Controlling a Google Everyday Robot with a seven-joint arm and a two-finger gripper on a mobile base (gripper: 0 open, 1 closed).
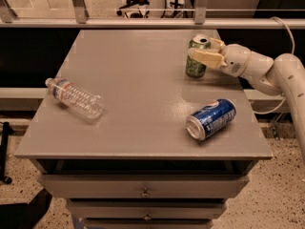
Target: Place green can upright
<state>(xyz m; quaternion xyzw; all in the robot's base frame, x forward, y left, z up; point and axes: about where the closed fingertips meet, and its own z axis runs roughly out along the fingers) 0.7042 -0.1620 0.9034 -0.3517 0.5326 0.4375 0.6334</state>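
Upright near the far right corner of the grey table (138, 75): the green can (195, 66), base flat on the top, silver rim and lid facing up. Lid opening too small to make out.

Opening around that green can from the right: the gripper (201, 48), cream-coloured, at its upper half. 1 of the 2 fingers (206, 57) lying across the near side of the label, hiding a band of it; the other on the far side, mostly behind the can, only its root showing beside the rim. Reaching in from the right behind it, the white arm (281, 75), cut off by the right edge, so nothing seen of the mobile base.

Lying on its side near the right front of the table: a blue can (211, 118) with a red-and-white logo, silver end turned to the near left, well apart from the green can. Lying on its side toward the left edge: a clear plastic bottle (74, 97), cap end pointing far left, label unreadable.

Under the table top, 3 drawers, the upper 2 with small knobs (144, 193), the lowest one cut off by the bottom edge. Beyond the far edge, a metal rail (143, 24) with posts, and dim furniture legs hard to identify. At the left edge, a dark object on the floor, partly out of view.
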